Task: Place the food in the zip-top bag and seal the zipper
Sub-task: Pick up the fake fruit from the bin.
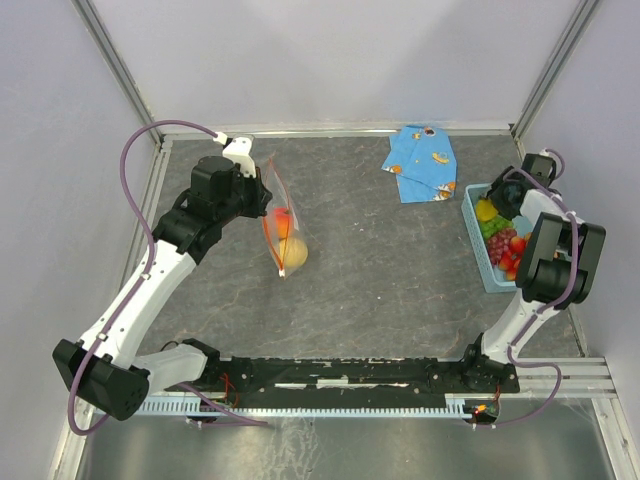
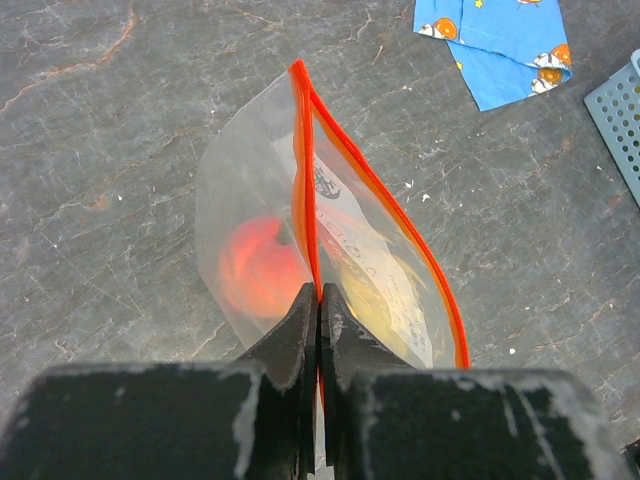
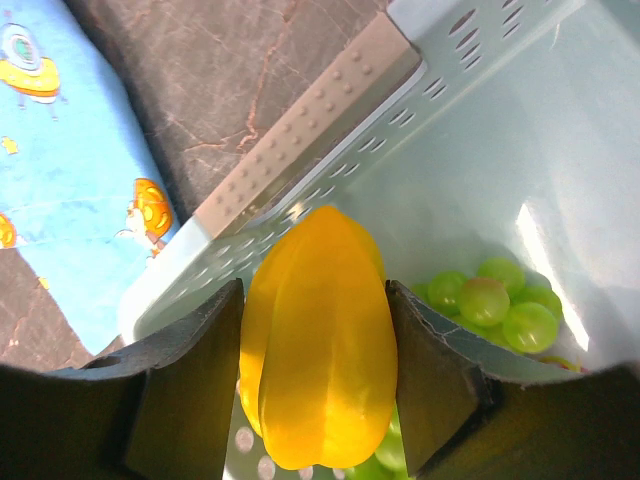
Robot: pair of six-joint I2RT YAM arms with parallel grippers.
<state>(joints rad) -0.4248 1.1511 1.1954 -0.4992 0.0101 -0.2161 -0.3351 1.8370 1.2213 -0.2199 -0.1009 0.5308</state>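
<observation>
Inside the light-blue basket (image 3: 300, 130), the right pincer (image 3: 315, 295) straddles the yellow bell pepper (image 3: 318, 380), a finger pressed to each flank, the fruit's long axis running along them. Well to the basket's left, the left pincer (image 2: 318, 298) is clenched on the zipper (image 2: 303, 150) of the zip-top bag (image 2: 240, 190), whose mouth gapes toward the basket.

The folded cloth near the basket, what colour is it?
Folded cloth: light blue with orange and yellow cartoon prints, clearest in the right wrist view.

cloth (image 1: 422, 163): blue patterned, folded, far side of table (image 1: 400, 270) | basket (image 1: 476, 240): light-blue slotted, right edge, near cloth
</observation>
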